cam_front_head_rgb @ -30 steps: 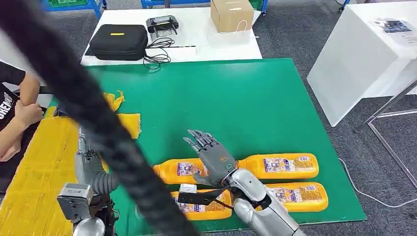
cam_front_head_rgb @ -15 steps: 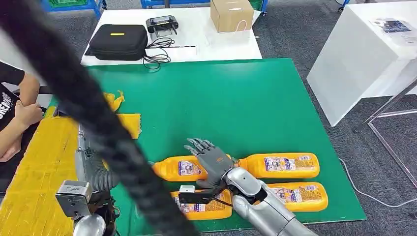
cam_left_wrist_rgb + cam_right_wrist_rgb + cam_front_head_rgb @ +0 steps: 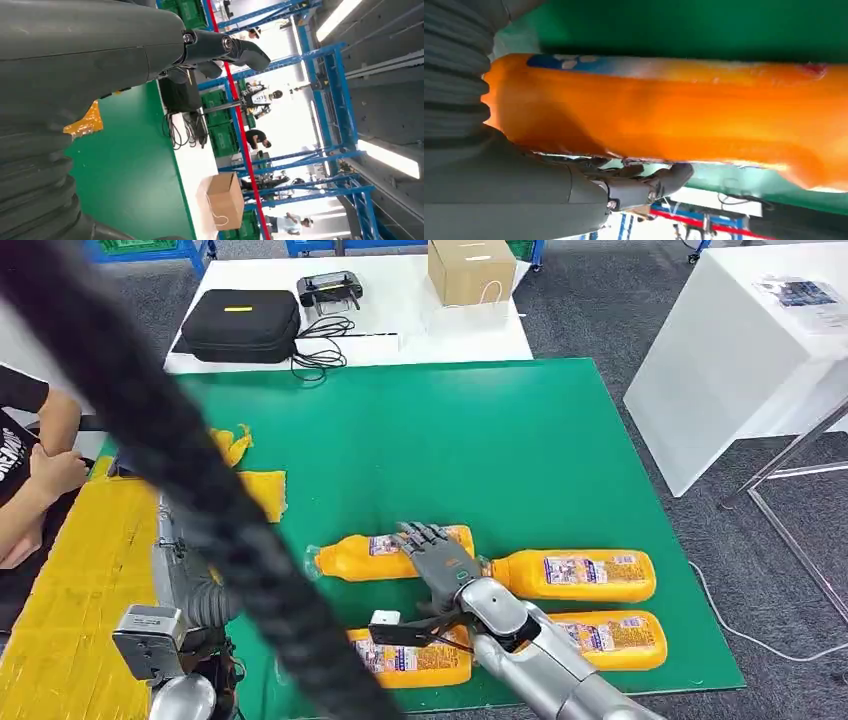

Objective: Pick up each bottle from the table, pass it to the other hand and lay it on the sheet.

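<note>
Four bottles on green sheet (image 3: 480, 440); right robot hand (image 3: 437, 556) is open at one (image 3: 375, 554).

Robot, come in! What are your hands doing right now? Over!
Right hand open at orange bottle. Left hand holding nothing. Three other bottles lying on green table.

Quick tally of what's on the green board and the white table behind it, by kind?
Orange bottles: 4
Black case: 1
Cardboard box: 1
Black controller: 1
Total: 7
</note>
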